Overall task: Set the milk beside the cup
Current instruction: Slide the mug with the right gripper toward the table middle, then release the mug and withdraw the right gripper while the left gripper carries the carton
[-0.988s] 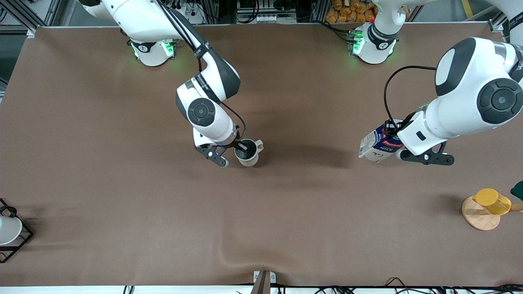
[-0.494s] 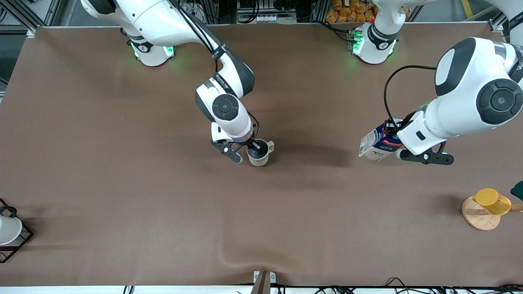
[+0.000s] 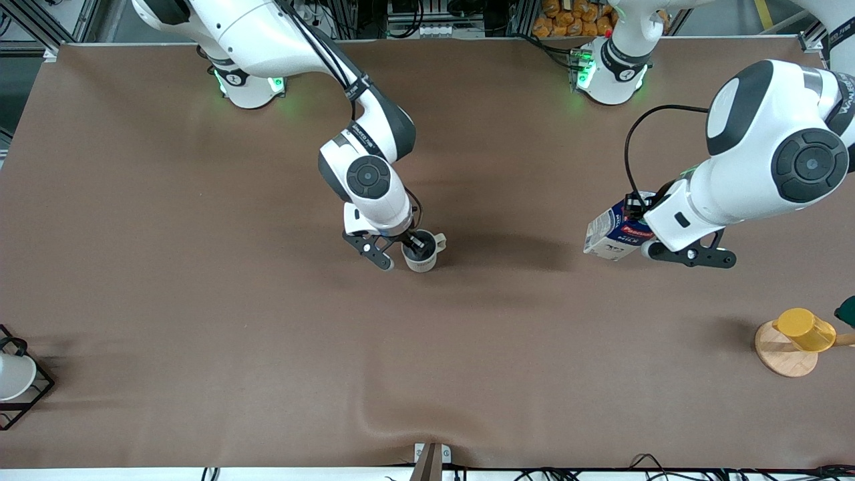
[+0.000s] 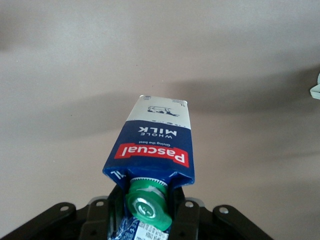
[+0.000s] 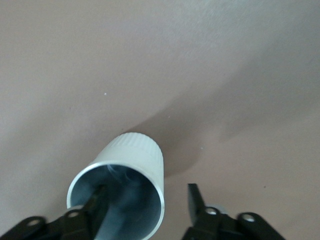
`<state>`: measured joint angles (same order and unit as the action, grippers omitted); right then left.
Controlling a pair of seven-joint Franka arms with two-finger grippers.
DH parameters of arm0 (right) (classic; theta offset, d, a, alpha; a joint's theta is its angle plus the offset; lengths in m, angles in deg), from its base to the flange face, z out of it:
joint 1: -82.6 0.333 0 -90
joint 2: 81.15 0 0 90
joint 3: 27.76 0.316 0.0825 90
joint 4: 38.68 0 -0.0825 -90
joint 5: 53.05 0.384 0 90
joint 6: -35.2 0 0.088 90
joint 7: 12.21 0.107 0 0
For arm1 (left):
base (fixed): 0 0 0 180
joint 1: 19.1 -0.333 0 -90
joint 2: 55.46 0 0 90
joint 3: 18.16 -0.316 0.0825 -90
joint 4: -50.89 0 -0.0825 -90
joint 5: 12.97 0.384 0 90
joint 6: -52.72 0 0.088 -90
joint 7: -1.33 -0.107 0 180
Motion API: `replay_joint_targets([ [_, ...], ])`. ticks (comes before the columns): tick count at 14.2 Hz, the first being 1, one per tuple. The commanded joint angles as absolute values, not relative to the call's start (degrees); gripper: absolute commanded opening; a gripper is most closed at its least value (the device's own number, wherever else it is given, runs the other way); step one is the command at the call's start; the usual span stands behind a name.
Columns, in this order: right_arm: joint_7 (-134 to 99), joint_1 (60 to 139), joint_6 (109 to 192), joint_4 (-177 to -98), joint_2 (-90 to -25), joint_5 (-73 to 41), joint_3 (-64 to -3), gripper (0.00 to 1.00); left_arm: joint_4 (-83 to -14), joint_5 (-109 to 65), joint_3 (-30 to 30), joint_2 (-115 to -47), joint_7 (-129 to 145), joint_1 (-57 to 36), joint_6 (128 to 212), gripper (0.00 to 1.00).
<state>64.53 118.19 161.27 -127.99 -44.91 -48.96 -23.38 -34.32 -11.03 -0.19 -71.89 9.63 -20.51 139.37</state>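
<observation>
The cup (image 3: 422,260), a cream mug with a grey inside, stands on the brown table near the middle. My right gripper (image 3: 415,243) is over it and open. One finger is inside the cup and the other is outside, clear of its wall, as the right wrist view shows for the gripper (image 5: 145,192) and the cup (image 5: 136,150). My left gripper (image 3: 643,225) is shut on the top of the milk (image 3: 609,235) and holds it tilted above the table. The left wrist view shows the milk (image 4: 155,145) with its green cap between the fingers of the gripper (image 4: 147,212).
A yellow cup on a wooden stand (image 3: 798,334) stands near the left arm's end, nearer the front camera. A white cup in a black wire rack (image 3: 15,377) is at the right arm's end. The cloth has a fold (image 3: 401,421) by the front edge.
The right gripper moved the cup toward the left arm's end, then stopped; its outer finger now stands off the cup's wall. The left gripper shifted slightly toward the cup with the milk.
</observation>
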Motion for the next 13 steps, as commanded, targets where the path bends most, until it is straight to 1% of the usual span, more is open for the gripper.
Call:
replay_joint_targets([
  [1,63.64,114.86,153.00,-122.64,-44.94,-49.53,-22.49,1.00,-33.40,-12.00,0.91,-71.98,11.52,-19.10,136.93,0.04],
  [3,59.80,112.76,146.32,-120.52,-45.20,-49.18,-22.14,1.00,-33.49,-12.09,3.10,-72.33,13.97,-18.84,136.48,0.04],
  [5,53.65,110.12,142.96,-120.33,-47.74,-44.90,-22.13,1.00,-33.83,-12.00,5.48,-72.77,17.74,-17.79,136.04,0.04],
  [6,49.97,108.98,141.64,-120.33,-48.89,-44.35,-22.22,1.00,-33.92,-12.09,6.18,-73.55,20.99,-15.78,136.04,0.04],
  [9,37.33,102.04,136.29,-120.59,-52.05,-44.43,-22.31,1.00,-33.66,-13.48,6.28,-75.14,31.28,-8.49,136.13,0.04],
  [10,30.92,99.67,134.09,-120.68,-52.85,-44.52,-22.48,1.00,-33.75,-17.15,6.19,-75.58,33.74,-7.86,136.56,0.04],
  [12,22.02,94.84,133.19,-122.00,-55.30,-44.52,-22.49,1.00,-33.75,-21.22,6.28,-76.46,37.00,-6.89,138.58,0.04],
  [13,18.59,92.99,133.02,-122.26,-55.75,-44.52,-22.57,1.00,-33.75,-21.23,6.19,-76.64,39.19,-4.53,139.72,0.04],
])
